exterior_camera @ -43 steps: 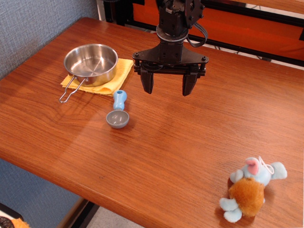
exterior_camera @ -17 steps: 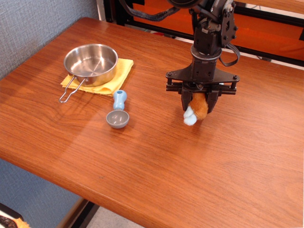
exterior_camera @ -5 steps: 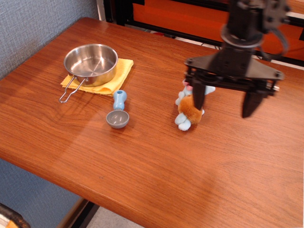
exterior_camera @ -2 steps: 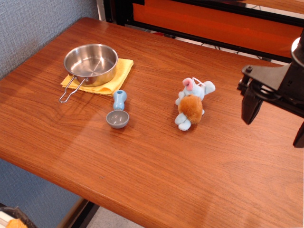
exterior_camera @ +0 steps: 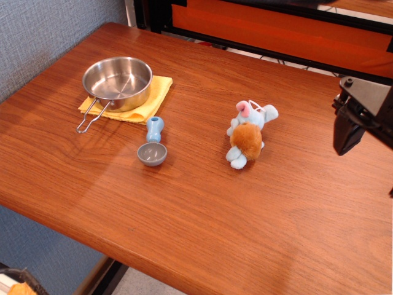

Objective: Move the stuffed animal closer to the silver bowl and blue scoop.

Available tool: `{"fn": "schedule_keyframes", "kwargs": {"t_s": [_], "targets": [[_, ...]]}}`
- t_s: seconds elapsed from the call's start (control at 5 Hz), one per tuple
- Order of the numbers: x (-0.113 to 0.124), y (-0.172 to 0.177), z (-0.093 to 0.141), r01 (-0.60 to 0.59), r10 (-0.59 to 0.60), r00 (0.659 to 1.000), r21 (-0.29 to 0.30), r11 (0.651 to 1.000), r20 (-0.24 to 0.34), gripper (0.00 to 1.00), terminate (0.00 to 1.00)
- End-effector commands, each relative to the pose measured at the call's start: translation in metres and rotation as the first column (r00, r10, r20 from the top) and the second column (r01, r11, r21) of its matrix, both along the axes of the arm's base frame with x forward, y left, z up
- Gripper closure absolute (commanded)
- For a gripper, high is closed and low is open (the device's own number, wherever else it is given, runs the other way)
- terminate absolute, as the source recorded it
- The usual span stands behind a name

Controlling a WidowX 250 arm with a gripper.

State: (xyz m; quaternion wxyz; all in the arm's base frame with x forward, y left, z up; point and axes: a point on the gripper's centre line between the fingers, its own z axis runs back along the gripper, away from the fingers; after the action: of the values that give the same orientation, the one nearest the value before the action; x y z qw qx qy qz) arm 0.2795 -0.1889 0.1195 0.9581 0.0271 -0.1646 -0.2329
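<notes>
The pincer (exterior_camera: 368,138) sits at the right edge of the view, raised above the desk (exterior_camera: 202,209), and only part of it shows: one dark finger (exterior_camera: 347,134) points down, while the rest runs out of frame. How far it is open cannot be told, though nothing is seen in its hold.

The stuffed animal (exterior_camera: 247,134) lies on the desk off to the pincer's left side in the view, well apart from it and touching no part of it. Its blue head with the pink patch points toward the far side of the desk, its orange-brown body and pale blue feet toward the near edge.

Farther from the pincer in the same direction lies the blue scoop (exterior_camera: 152,145), its cup nearer the front edge and its handle pointing back toward the silver bowl (exterior_camera: 117,82). The bowl is the thing farthest from the pincer; it stands on a yellow cloth (exterior_camera: 151,98), its wire handle (exterior_camera: 91,116) reaching forward onto the wood.
</notes>
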Motion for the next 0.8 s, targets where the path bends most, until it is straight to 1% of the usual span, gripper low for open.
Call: {"fn": "schedule_keyframes", "kwargs": {"t_s": [0.0, 0.2, 0.4, 0.6], "targets": [[-0.002, 0.029, 0.027, 0.148, -0.148, 0.986, 0.002, 0.989, 0.082, 0.0, 0.0], [0.004, 0.038, 0.025, 0.196, -0.196, 0.978, 0.011, 0.981, 0.074, 0.0, 0.0], [0.006, 0.041, 0.026, 0.214, -0.216, 0.972, 0.039, 0.976, 0.088, 0.0, 0.0], [0.006, 0.041, 0.026, 0.214, -0.216, 0.972, 0.039, 0.976, 0.088, 0.0, 0.0]]}}
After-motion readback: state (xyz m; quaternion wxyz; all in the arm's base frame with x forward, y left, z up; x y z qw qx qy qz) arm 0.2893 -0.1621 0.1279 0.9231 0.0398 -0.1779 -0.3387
